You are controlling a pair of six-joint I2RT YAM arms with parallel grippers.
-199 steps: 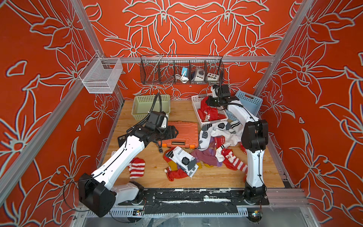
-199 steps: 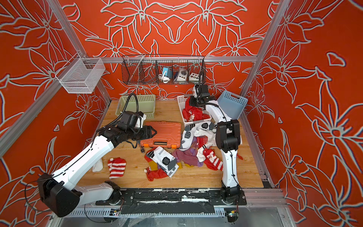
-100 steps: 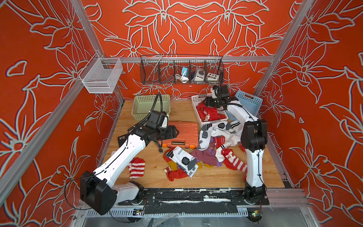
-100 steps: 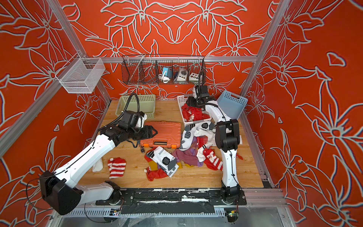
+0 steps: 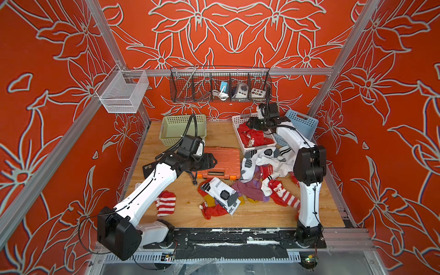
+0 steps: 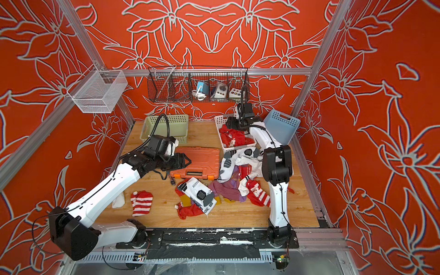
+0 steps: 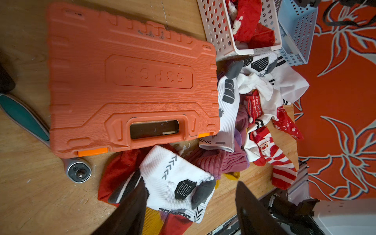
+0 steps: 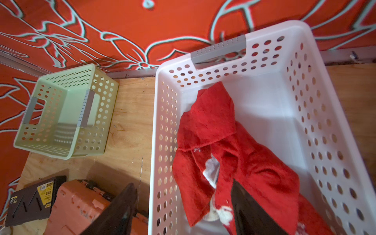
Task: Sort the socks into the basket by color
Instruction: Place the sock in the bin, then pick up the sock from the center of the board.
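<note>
Red socks (image 8: 213,126) are lying all crumpled in the white basket (image 8: 264,89) at the back. The rest is a jumbled heap on the worktop (image 5: 262,214): white socks (image 5: 266,157) with grey marks, purple socks (image 5: 250,190), and a Santa sock (image 5: 283,196). One striped sock (image 5: 166,203) lies flat, well apart.

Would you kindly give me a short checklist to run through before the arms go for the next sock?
1. Right gripper open, holding nothing: ok.
2. Left gripper open above the white sock: ok.
3. White basket holds only red socks: ok, as far as visible.
4. Green basket upright: ok.
5. Blue basket upright: not ok, it is tilted.
6. Blue basket contents: cannot tell.
</note>
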